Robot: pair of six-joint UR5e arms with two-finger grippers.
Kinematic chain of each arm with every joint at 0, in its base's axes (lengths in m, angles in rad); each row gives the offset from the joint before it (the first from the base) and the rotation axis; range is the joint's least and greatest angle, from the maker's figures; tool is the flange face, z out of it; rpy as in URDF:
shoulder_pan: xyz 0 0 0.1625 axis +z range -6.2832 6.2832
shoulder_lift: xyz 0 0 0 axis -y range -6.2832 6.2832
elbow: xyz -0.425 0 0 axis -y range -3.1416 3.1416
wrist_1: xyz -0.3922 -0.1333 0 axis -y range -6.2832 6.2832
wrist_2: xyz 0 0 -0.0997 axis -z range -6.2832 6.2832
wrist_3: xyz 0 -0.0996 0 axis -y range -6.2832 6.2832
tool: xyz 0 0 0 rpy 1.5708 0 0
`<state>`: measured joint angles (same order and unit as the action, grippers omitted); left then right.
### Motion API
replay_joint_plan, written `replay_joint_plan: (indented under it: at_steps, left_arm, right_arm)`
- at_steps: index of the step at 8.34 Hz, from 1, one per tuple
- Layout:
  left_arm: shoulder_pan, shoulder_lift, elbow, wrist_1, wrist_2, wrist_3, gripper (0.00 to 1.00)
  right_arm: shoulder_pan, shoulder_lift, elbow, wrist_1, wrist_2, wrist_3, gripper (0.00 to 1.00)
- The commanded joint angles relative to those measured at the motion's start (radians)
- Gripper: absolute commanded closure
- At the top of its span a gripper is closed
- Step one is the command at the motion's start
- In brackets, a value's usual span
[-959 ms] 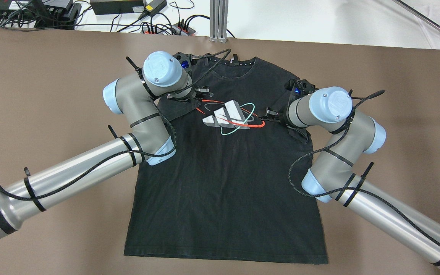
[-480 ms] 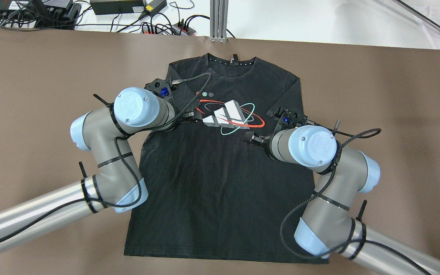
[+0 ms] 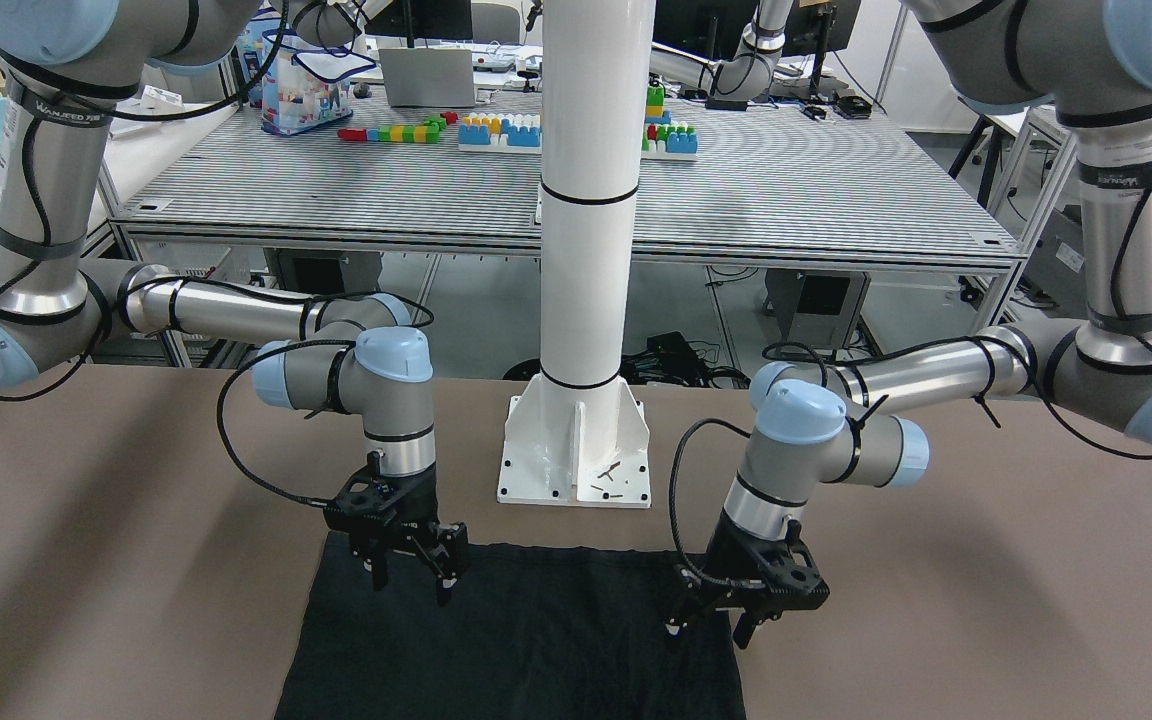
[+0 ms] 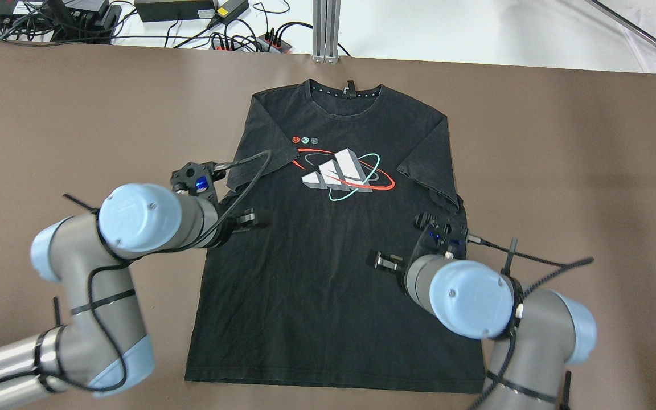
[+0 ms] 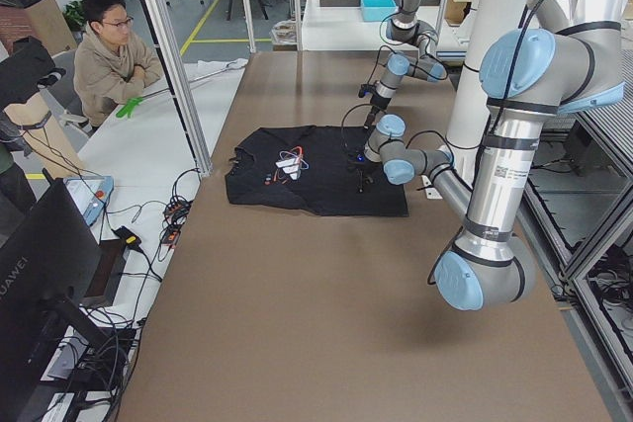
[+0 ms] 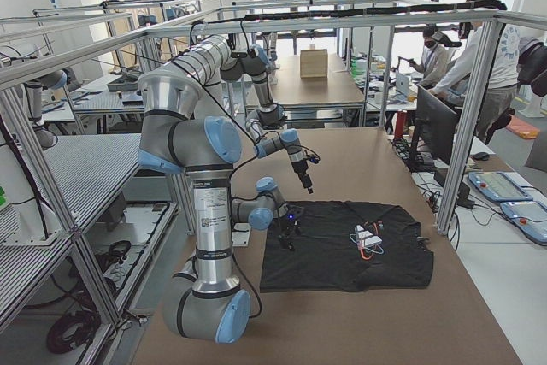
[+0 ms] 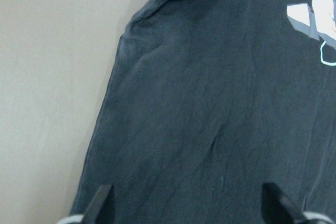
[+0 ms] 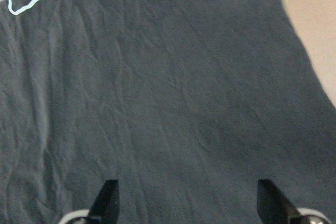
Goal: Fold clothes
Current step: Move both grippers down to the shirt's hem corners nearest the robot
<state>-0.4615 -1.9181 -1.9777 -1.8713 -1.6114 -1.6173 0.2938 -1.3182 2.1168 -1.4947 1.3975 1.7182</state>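
Since both sleeves [image 4: 262,162] now lie folded in on the black shirt [image 4: 328,273], flat on the surface [image 4: 77,114], we log left hand [image 3: 706,630] and right hand [image 3: 411,588] pulled back over its lower body, both wide open, empty; bottom-up fold likely next.

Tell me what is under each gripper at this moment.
Under the open left gripper and the open right gripper lies only the black T-shirt, near its side edges, spread on the brown table. The fabric covers the table below, so anything beneath it cannot be seen.
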Motion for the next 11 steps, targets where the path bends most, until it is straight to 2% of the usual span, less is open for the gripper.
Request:
replay_joint_plan:
  at_steps: [1,2,3,4,6,11]
  left_arm:
    - [0.113,0.048,-0.078,0.007,0.153,-0.116,0.01]
    - [0.113,0.051,-0.095,0.018,0.151,-0.121,0.01]
    - [0.115,0.051,-0.095,0.032,0.154,-0.125,0.01]
    - [0.113,0.054,-0.095,0.034,0.154,-0.128,0.01]
    - [0.115,0.048,-0.096,0.034,0.156,-0.128,0.01]
    - [0.115,0.045,-0.093,0.038,0.166,-0.127,0.01]
  right_arm:
    - [-0.224,-0.235,0.147,-0.073,-0.148,0.243,0.15]
    - [-0.319,-0.31,0.152,-0.07,-0.214,0.311,0.2]
    - [-0.373,-0.328,0.15,-0.068,-0.26,0.336,0.25]
    - [-0.395,-0.355,0.137,-0.067,-0.268,0.337,0.28]
    - [-0.389,-0.358,0.118,-0.049,-0.272,0.318,0.37]
    - [-0.369,-0.365,0.063,0.019,-0.27,0.218,0.44]
